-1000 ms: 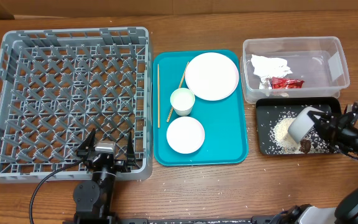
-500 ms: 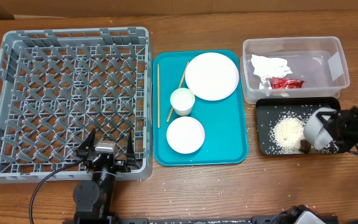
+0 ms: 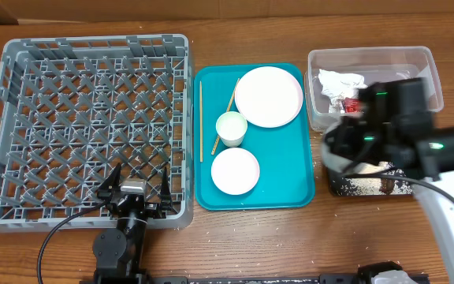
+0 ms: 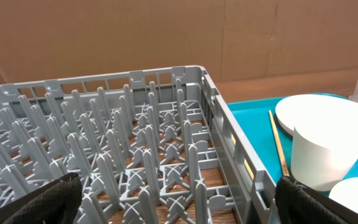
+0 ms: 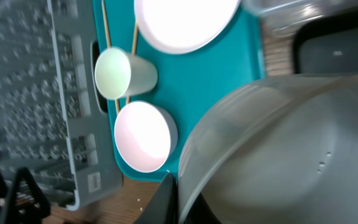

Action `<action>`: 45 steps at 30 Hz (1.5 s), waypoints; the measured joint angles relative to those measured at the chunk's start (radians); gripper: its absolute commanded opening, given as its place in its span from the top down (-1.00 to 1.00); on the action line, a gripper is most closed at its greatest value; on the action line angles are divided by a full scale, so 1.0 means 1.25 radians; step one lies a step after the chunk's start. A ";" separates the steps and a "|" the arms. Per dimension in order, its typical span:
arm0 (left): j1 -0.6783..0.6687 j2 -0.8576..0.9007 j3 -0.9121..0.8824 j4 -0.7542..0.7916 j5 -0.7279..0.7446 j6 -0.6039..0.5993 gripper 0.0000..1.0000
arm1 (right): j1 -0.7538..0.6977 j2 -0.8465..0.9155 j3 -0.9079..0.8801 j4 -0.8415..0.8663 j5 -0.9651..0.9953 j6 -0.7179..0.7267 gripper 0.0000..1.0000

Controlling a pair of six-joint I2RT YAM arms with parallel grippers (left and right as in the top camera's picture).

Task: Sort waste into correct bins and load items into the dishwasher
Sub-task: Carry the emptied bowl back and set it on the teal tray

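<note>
Nearest the robot, the left gripper (image 3: pixel 139 177) hung at the near wall of the grey rack (image 3: pixel 22 118). Its jaws were spread as wide as they go, with nothing between them. The left wrist view looked across the rack's upright pegs, and no dishes stood in the part it showed.

To the right, the right gripper (image 5: pixel 176 199) was closed tight on the white bowl (image 5: pixel 278 155), which filled most of the right wrist view. It seemed to pinch the bowl's rim, though motion blur hid the fingertips from overhead. The arm and bowl hung above the black tray (image 3: pixel 333 188). Along that tray's near side lay scattered rice (image 3: pixel 361 184) and a small brown lump (image 3: pixel 386 187).

Between the rack and the black tray sat the teal tray (image 3: pixel 298 189). On it, front to back, were the small bowl (image 3: pixel 235 170), the cup (image 3: pixel 231 128) and the large plate (image 3: pixel 269 96). Two chopsticks (image 3: pixel 201 118) lay along its left side, apart from each other, one straight and one slanted toward the large plate.

Farthest back on the right stood the clear tub (image 3: pixel 416 59), just behind the black tray. It held the crumpled napkin (image 3: pixel 339 80) and the red wrapper (image 3: pixel 351 102), partly hidden by the arm.
</note>
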 measured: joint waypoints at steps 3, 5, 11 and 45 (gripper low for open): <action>0.000 0.000 0.000 0.000 0.000 0.000 -1.00 | 0.113 0.057 0.001 0.018 0.062 0.036 0.93; 0.000 0.000 0.000 0.000 0.000 0.000 -1.00 | 0.171 0.106 0.002 0.032 0.096 0.050 0.92; 0.000 0.000 0.000 0.000 0.000 0.000 -1.00 | 0.267 0.261 0.002 0.091 0.144 0.069 0.92; 0.000 0.000 0.000 0.000 0.000 0.000 -1.00 | 0.287 0.442 0.119 0.116 0.130 0.092 0.39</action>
